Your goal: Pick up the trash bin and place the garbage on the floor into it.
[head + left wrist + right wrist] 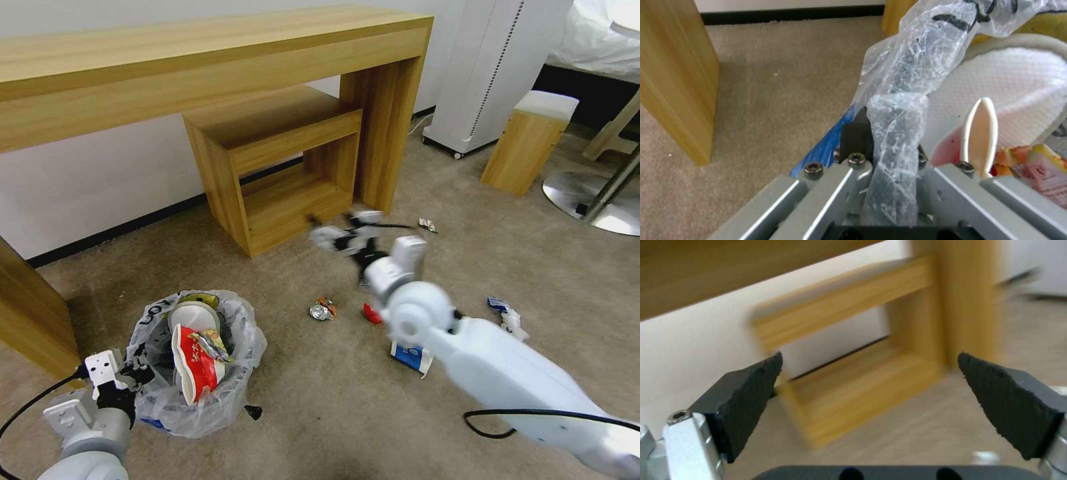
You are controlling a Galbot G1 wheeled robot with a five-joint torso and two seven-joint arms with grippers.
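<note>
The trash bin (200, 363) (bag-lined, already holding a red carton (197, 367)) is gripped at its left rim by the left gripper (130, 380), clamped on the bag. The right gripper (337, 237) is held wide apart, with nothing between its pads (751, 396); beneath and a little nearer the camera on the floor (320, 393), a crushed can (323, 309) lies.

Right gripper (869, 373) with its two dark, ridged fingertips (751, 396) set wide apart and nothing between them. Beyond the gap stands an open wooden shelf unit (853, 386), motion-blurred, so its edges are uncertain. A taller wooden upright (969, 300) rises close beside it, and a wooden tabletop (729, 270) spans above. White wall (698, 350) lies behind; beige carpet (925, 436) lies below.
</note>
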